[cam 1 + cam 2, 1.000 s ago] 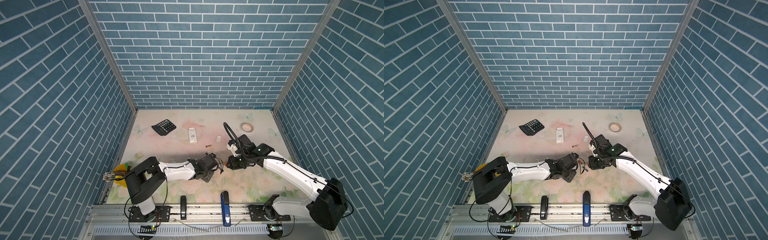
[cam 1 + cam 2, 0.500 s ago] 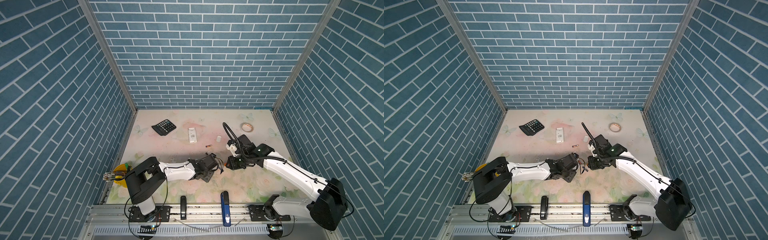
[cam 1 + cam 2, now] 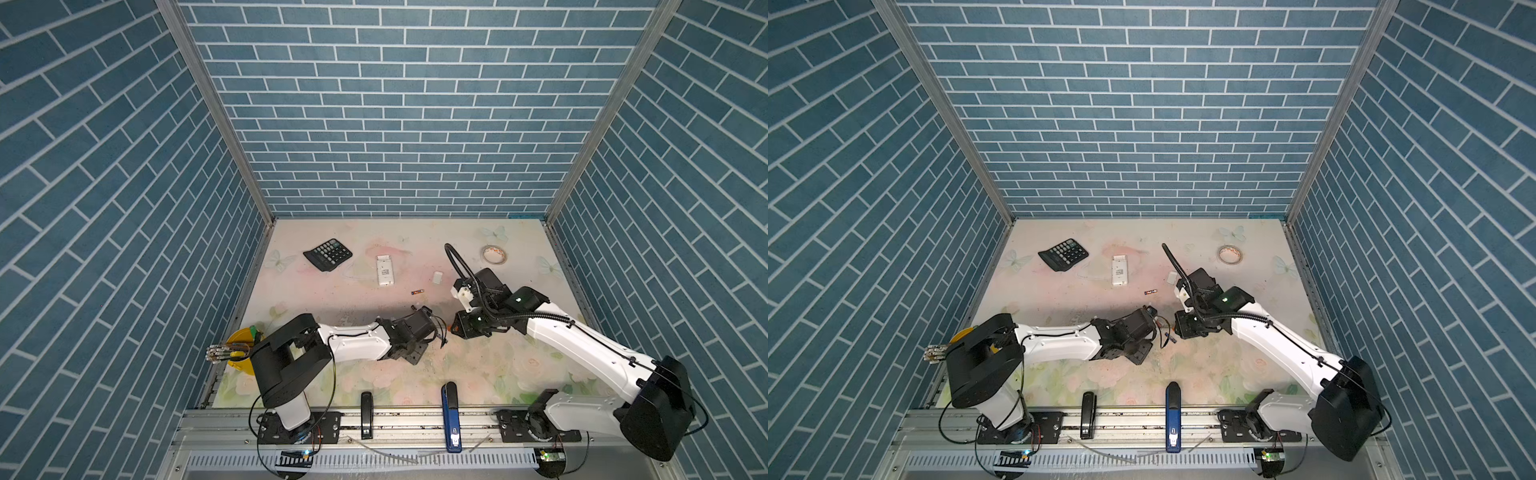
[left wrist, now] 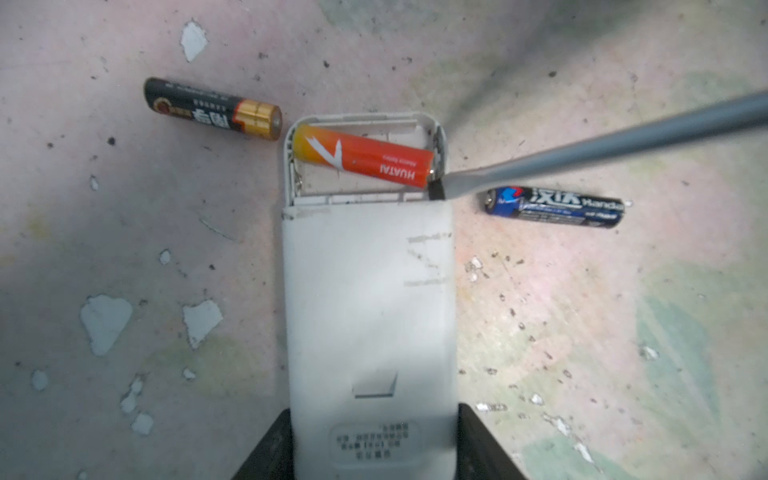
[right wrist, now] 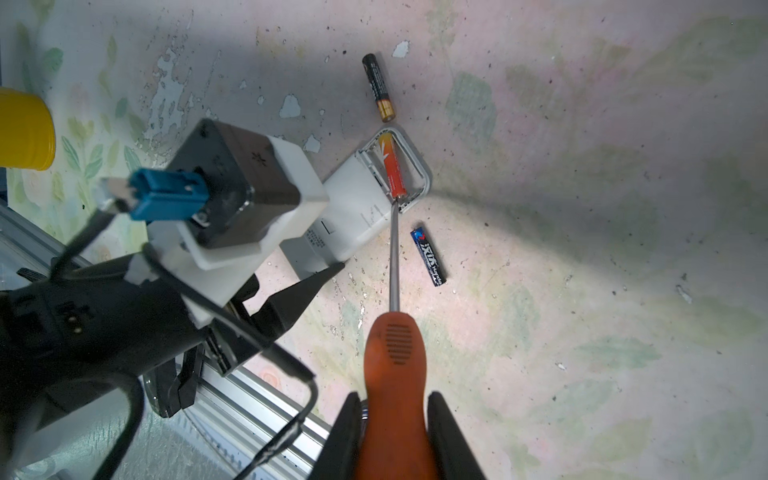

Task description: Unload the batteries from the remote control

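Observation:
My left gripper (image 4: 374, 419) is shut on the white remote control (image 4: 365, 291), whose battery compartment is uncovered. An orange battery (image 4: 361, 160) lies askew in the compartment. A black-and-gold battery (image 4: 212, 109) and a blue battery (image 4: 555, 206) lie on the table on either side of the remote. My right gripper (image 5: 392, 401) is shut on the orange-handled screwdriver (image 5: 392, 357). The screwdriver's tip (image 4: 440, 183) touches the end of the orange battery. Further back, another small battery (image 3: 417, 292) lies on the table.
A second white remote (image 3: 385, 270), a black calculator (image 3: 327, 254), a small white cover (image 3: 437, 277) and a tape roll (image 3: 494, 254) lie toward the back. A yellow cup (image 3: 241, 349) sits at the left edge. A black stapler (image 3: 366, 409) and a blue tool (image 3: 451, 411) rest on the front rail.

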{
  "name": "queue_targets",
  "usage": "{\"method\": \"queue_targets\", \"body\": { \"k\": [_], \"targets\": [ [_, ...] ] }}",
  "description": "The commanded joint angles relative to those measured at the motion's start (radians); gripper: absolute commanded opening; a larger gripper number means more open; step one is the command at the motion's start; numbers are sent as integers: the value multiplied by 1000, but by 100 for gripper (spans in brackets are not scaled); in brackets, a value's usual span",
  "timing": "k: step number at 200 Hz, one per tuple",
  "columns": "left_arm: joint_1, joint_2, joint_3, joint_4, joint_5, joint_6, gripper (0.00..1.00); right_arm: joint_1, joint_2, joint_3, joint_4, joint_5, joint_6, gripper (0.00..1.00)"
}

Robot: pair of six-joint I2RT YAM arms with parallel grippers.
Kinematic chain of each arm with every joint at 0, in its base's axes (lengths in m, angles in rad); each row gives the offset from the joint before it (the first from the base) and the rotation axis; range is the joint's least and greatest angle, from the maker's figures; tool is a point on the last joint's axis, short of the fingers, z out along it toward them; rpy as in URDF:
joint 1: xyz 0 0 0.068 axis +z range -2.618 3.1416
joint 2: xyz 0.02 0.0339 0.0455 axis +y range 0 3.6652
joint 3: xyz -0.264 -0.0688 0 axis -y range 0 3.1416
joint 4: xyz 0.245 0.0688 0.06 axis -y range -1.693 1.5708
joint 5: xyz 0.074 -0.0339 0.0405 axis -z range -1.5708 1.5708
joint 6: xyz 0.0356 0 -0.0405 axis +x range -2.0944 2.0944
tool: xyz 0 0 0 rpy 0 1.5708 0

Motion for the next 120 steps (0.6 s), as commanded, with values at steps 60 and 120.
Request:
{"method": "queue_targets", "body": {
  "k": [60,120],
  "targets": [
    [-34,113,-78,-93,73,81,24,8,-32,136,328,-13,-137,0],
    [-34,111,-65,-112,46,80,25,-55,-49,96,252,31,-132,0]
  ]
}}
